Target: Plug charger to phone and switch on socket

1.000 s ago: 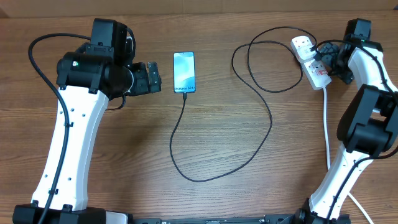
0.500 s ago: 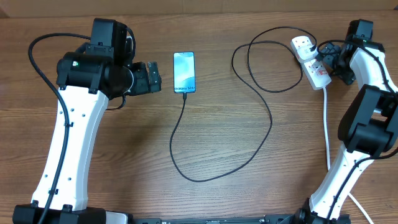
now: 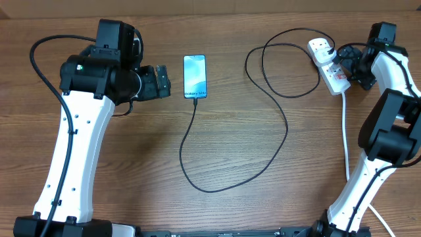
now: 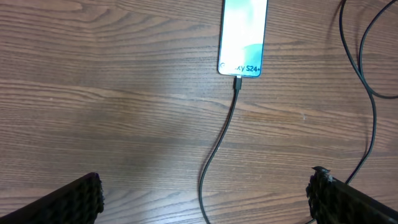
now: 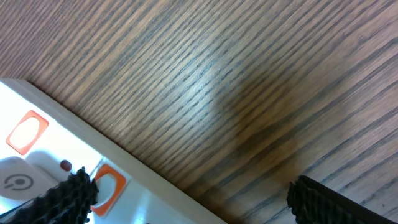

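Note:
The phone lies face up at the table's top centre, and also shows in the left wrist view. The charger cable runs from its bottom edge in a long loop to a white plug in the socket strip. The connector tip sits in the phone. My left gripper is open and empty just left of the phone. My right gripper is open right beside the strip, whose orange-marked switches show in the right wrist view.
The strip's thick white lead runs down the right side beside the right arm. The cable's loop lies across the middle of the wooden table.
The right gripper has barely moved. The left arm, phone and cable have not moved.

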